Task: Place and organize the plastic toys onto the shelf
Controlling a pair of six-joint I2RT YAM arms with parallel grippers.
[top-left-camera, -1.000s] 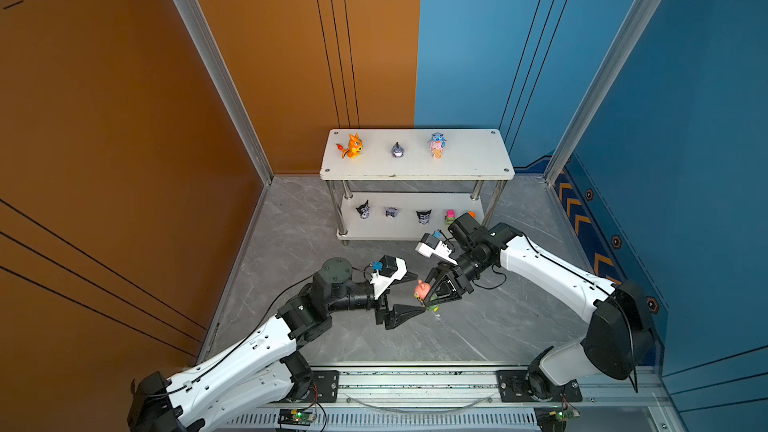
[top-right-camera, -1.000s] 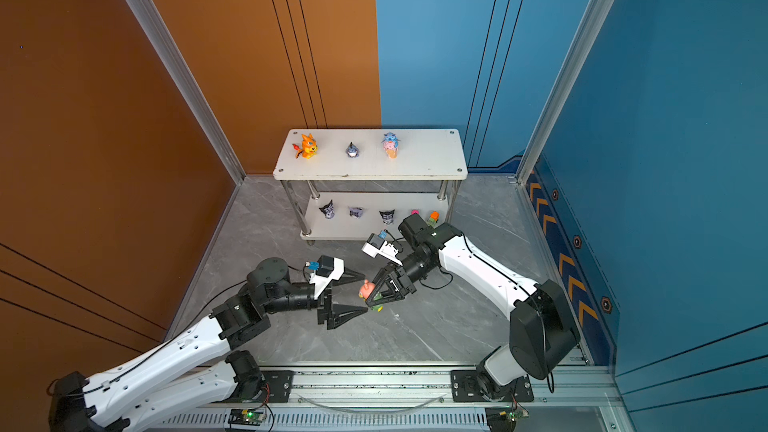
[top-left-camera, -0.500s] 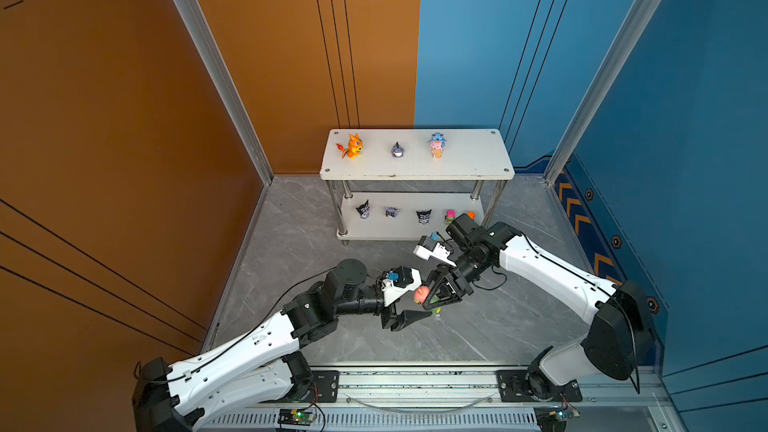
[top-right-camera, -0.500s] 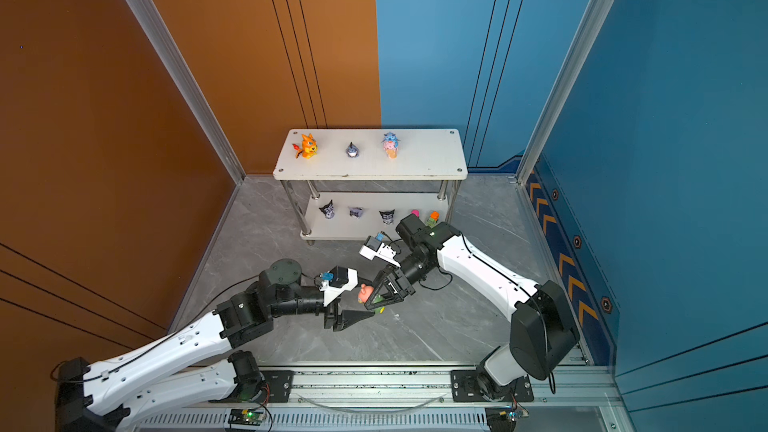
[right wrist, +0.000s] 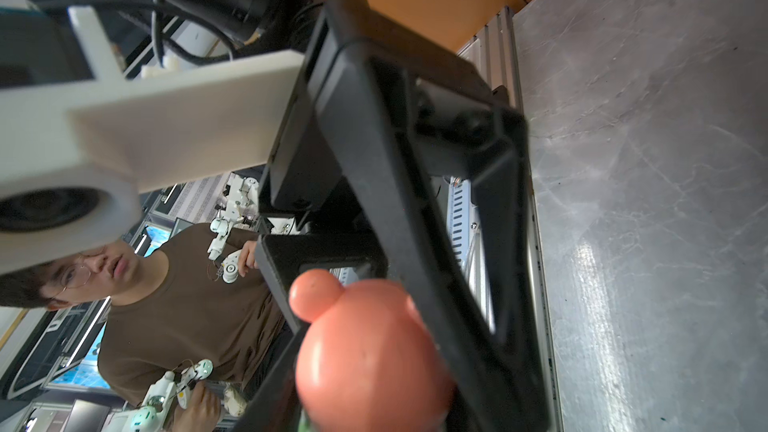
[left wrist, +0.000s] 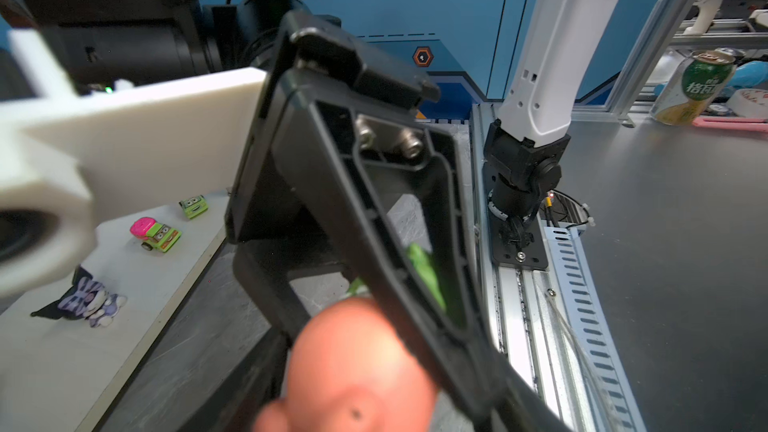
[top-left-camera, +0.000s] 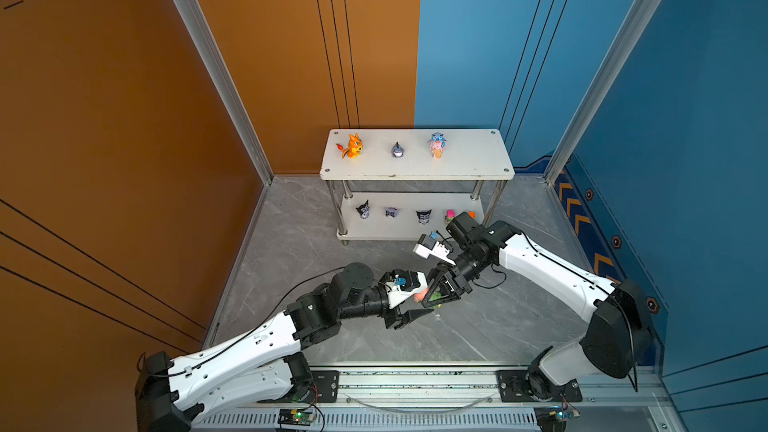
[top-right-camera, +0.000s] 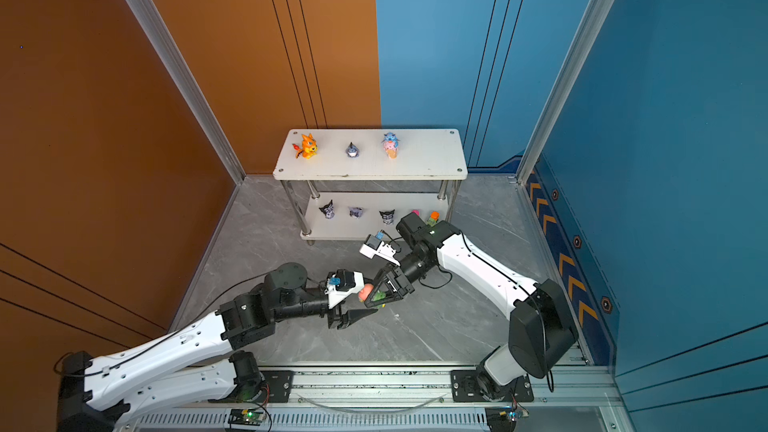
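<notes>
Handover on the near side of the shelf (top-left-camera: 469,151): your right gripper (top-left-camera: 431,295) clamps the pink bear (top-left-camera: 420,295) aloft, probably so your left gripper (top-left-camera: 419,303), whose hold cannot be told, can take it.

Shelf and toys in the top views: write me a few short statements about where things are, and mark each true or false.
1. The top board of the white two-tier shelf carries three toys: the orange dragon figurine, the grey-blue donkey figurine and the blue creature on a cone. True.
2. The three black-purple imp figurines stand on the top board. False: they stand in a row on the lower board.
3. The right gripper is shut on the pink plastic bear. True.
4. The pink plastic bear rests on the grey floor. False: it is held above the floor, in front of the shelf.
</notes>
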